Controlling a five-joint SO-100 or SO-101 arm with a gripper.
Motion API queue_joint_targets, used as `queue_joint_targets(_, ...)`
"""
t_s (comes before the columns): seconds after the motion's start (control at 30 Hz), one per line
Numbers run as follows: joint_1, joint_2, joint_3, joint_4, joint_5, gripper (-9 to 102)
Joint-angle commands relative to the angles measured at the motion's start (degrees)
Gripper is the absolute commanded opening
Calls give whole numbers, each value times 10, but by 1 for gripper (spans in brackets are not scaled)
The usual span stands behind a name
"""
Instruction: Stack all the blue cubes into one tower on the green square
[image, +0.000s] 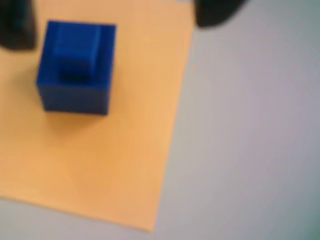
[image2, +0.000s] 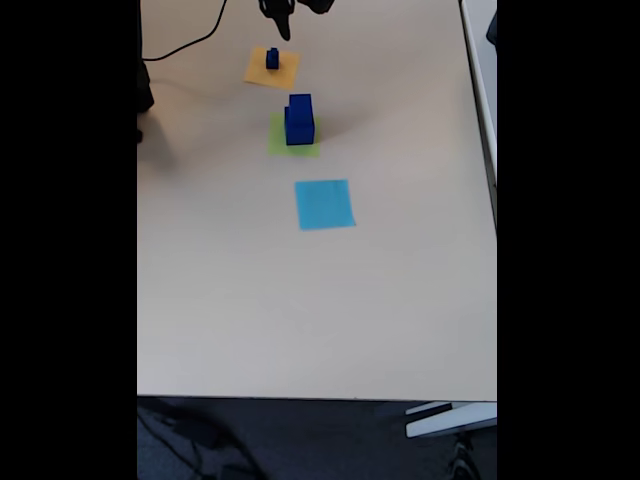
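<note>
two small cubes (image: 75, 65) stacked on the orange square (image: 100, 160).
bigger cubes (image2: 299, 119) sit on the green square (image2: 294, 146); gripper (image: 112, 17) above the orange one, fingers spread, empty.

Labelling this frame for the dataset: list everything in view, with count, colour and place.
blue cubes on the green square: stack of at least two, dark blue, smaller on larger; exact count too small to tell.
blue cubes on the orange-yellow square: two by the wrist view, dark blue, a small one on a larger one.
green square: one, lime green, flat, mid-table under the stack.
orange-yellow square: one, flat, at the table's far end in the fixed view.
light-blue square: one, flat, bare, nearest the camera of the three.
table: one, pale beige.
cable: one, black, far left of the table.
hand: one, dark, above the orange-yellow square, holding nothing; fingers apart in the wrist view.
</note>
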Motion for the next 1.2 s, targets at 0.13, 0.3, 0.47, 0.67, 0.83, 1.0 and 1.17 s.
queue_joint_targets(0.13,-17,7,-4,0,21,16)
queue_joint_targets(0.3,-10,-11,11,-18,21,16)
queue_joint_targets(0.47,2,-14,38,-44,19,16)
queue_joint_targets(0.67,10,-11,42,-44,5,15)
queue_joint_targets(0.83,15,-15,48,-45,-7,15)
queue_joint_targets(1.0,20,-16,58,-41,-13,16)
queue_joint_targets(1.17,23,-14,64,-41,-17,16)
